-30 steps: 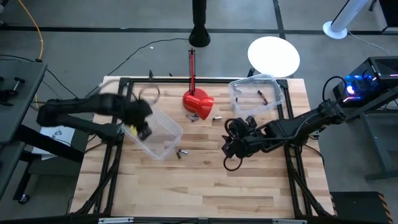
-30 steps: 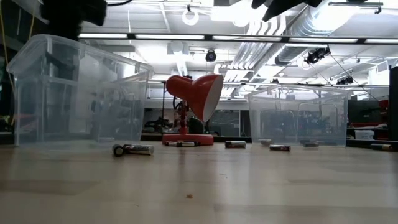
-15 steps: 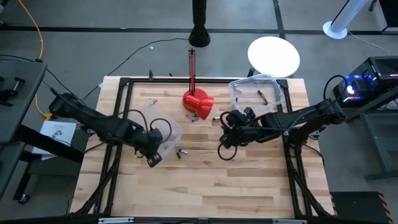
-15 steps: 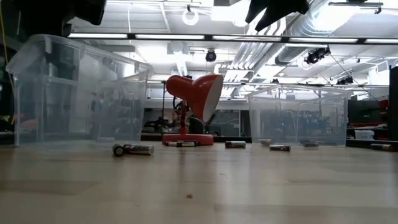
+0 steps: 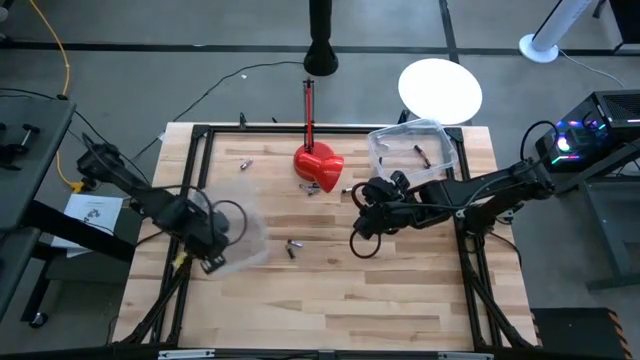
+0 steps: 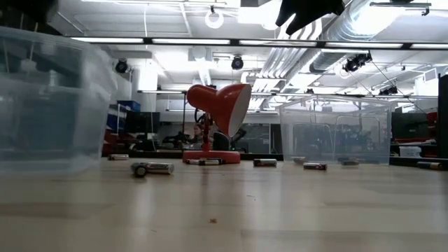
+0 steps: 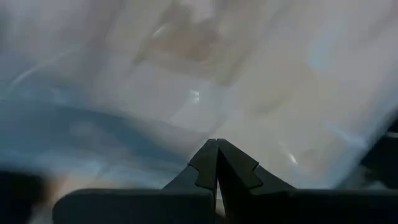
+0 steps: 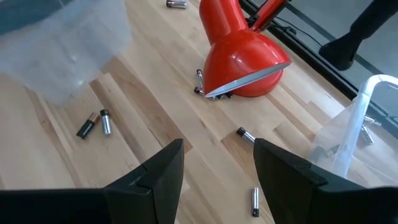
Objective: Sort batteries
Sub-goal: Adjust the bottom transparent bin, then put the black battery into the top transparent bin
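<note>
Clear plastic bin [image 5: 232, 232] is clamped in the left claw [image 5: 205, 245] at the worktop's [image 5: 330, 300] left. Right claw [image 8: 214, 163] hovers released above loose batteries [image 8: 94, 124] near the red lamp [image 8: 239, 59].

You will find no readable text, label, brand, number or sign in any of these views. The white sheet [image 5: 92, 213] lying off the table at about nine o'clock carries a round printed mark, but its print is too small for you to read.
</note>
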Controlling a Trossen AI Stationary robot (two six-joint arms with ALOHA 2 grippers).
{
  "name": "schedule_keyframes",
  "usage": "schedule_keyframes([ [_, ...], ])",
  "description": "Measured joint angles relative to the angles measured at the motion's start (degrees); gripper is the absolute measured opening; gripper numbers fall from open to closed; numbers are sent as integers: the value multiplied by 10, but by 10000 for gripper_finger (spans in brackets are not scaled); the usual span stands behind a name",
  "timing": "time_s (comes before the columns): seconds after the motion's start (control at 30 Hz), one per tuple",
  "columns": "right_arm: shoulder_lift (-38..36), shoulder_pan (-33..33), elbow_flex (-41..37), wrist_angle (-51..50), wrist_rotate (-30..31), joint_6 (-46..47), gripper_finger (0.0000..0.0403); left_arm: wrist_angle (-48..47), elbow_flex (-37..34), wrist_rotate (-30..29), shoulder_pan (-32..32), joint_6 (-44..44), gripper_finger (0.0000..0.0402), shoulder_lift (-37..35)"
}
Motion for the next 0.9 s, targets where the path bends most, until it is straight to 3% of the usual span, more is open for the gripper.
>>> schedule_keyframes([
  [0.13,0,0,0,0,1,0,189,-84,0,-8,-2,-47,0,-40],
  [0.3,0,0,0,2,15,-2,189,-90,13,-44,-1,-90,0,-79],
  [0.47,0,-2,0,3,9,-2,189,-78,86,-171,-1,-81,0,-95],
  [0.57,0,-9,0,20,-7,-6,189,-11,126,-276,-1,-5,0,-97],
  [0.63,0,-14,0,39,-17,-19,189,70,136,-314,5,84,0,-93],
  [0.73,0,-16,0,77,-17,-45,189,185,138,-289,42,246,0,-56],
  [0.9,0,-13,0,132,-22,-78,189,287,135,-216,116,483,1,65],
])
